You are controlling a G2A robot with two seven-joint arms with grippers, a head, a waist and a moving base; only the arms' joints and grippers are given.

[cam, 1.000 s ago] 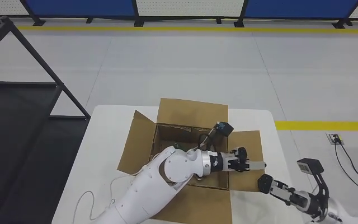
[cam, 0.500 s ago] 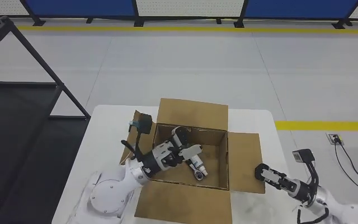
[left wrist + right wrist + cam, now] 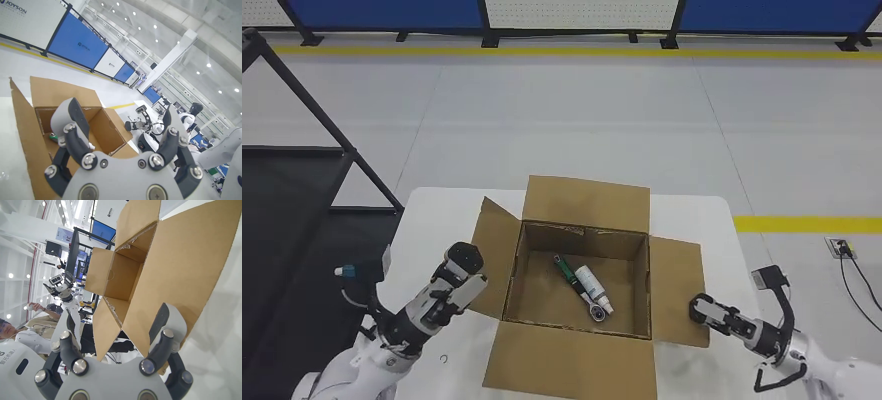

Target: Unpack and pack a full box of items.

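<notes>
box [image 3: 587,207] mid-frame: white bottle [image 3: 594,288], green-handled ratchet [image 3: 565,268] inside | bottle looks light, hard, slippery; grab its middle | left gripper [image 3: 466,262], right gripper [image 3: 700,308]: spread wide, empty

Logo lettering on white partition panel [image 3: 28,28], on blue panel [image 3: 75,49]
</notes>
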